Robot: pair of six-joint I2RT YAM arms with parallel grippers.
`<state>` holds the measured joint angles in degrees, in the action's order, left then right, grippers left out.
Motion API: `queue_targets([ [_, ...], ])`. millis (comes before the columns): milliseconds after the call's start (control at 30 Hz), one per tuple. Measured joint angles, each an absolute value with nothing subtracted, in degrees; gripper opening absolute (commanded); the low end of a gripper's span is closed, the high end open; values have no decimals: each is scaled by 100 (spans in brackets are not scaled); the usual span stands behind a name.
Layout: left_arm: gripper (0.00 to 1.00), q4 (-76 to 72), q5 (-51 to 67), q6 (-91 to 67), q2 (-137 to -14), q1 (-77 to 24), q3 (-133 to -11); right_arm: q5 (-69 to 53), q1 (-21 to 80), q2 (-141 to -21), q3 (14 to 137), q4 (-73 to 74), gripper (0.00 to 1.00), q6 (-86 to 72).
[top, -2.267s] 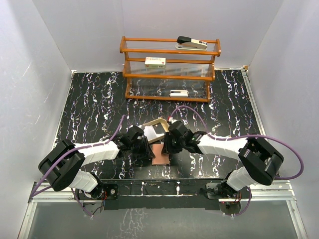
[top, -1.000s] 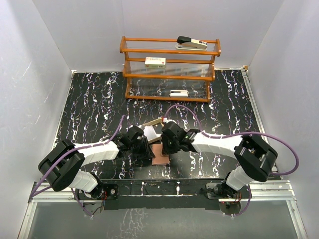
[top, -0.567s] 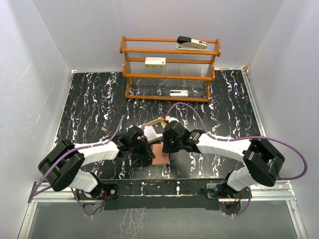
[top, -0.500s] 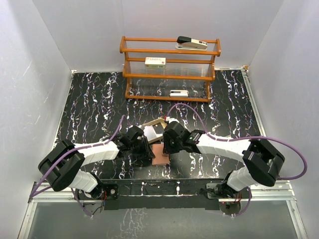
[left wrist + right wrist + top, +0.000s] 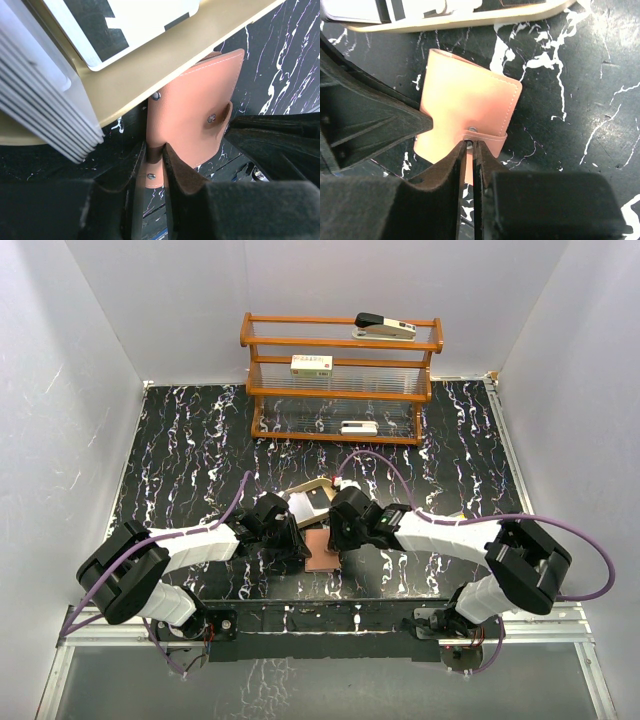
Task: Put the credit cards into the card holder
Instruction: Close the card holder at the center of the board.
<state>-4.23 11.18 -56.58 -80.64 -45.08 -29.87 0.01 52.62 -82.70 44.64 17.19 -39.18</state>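
Left gripper (image 5: 155, 156) is clamped on the edge tab of the card holder (image 5: 192, 107). Right gripper (image 5: 469, 146) is nearly closed, tips at the holder's snap strap; can't tell if the strap is actually caught. Holder lies folded on the table, just in front of the tan tray (image 5: 150, 75), one corner close to its rim. Credit cards (image 5: 42, 97) sit in the tray: silvery stack, plus a white-and-dark card (image 5: 125, 20) flat beside it.

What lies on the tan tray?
A white-and-dark card lies flat on the tray, beside a stack of grey cards. The tray floor under them is covered.
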Motion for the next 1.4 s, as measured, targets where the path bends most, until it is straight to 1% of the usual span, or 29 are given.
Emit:
queue_targets([
  [433,16,-423,1118,-5658,-8062,-4508,-2987,3,5262,-8285,4228,1509,10,-3951],
  [1400,15,-449,1151,-5636,-8084,-4504,-2985,-36,5266,-8495,4364,1450,8,-3903],
])
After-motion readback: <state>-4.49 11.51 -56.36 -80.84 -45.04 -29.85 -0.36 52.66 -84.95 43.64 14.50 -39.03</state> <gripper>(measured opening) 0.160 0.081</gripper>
